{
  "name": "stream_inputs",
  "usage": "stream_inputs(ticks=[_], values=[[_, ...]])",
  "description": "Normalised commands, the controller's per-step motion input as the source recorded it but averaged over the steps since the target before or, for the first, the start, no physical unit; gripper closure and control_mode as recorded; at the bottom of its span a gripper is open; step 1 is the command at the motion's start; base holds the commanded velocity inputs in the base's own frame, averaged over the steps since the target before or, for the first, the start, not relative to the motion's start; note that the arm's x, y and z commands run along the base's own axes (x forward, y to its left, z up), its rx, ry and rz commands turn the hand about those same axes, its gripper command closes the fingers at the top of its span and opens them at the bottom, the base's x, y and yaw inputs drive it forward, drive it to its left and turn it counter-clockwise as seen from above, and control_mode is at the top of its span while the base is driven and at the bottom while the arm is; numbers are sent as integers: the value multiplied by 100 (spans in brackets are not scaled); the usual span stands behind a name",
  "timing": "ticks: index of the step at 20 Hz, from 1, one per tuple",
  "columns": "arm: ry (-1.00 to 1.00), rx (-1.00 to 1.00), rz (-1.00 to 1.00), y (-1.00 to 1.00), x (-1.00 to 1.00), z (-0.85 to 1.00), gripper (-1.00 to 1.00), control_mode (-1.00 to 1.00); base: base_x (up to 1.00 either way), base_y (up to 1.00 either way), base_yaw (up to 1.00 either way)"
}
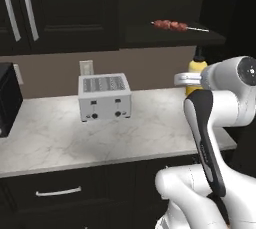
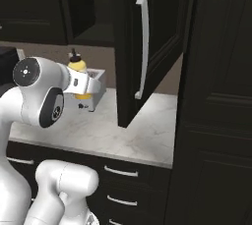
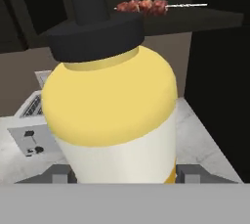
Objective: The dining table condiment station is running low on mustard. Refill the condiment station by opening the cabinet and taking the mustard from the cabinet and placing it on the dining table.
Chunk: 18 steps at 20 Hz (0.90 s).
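Mustard point(image 3: 110, 115) — yellow btl, pale band, dark cap.

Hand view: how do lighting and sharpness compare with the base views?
Hand view: mustard looms huge, evenly lit, soft-edged. Left base view: marble counter bright, no glare, toaster slightly blurred. Right base view: open cabinet door nearly black, panel detail faint.

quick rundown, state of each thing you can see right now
cabinet: door swung open
mustard: upright, off the shelf, between the fingers
gripper: closed on the mustard
skewer: lying flat on the cabinet shelf
toaster: upright on the counter, slots empty
drawer: shut
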Motion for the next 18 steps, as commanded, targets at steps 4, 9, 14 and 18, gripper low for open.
stream_inputs(ticks=[4, 9, 14, 18], values=[[0, 0, 0, 0, 0, 0, 100, 100, -64, 27, 51], [0, 0, 0, 0, 0, 0, 100, 100, -25, 36, 96], [0, 0, 0, 0, 0, 0, 100, 100, -13, 21, 100], [0, 0, 0, 0, 0, 0, 100, 100, -12, 16, 100]])
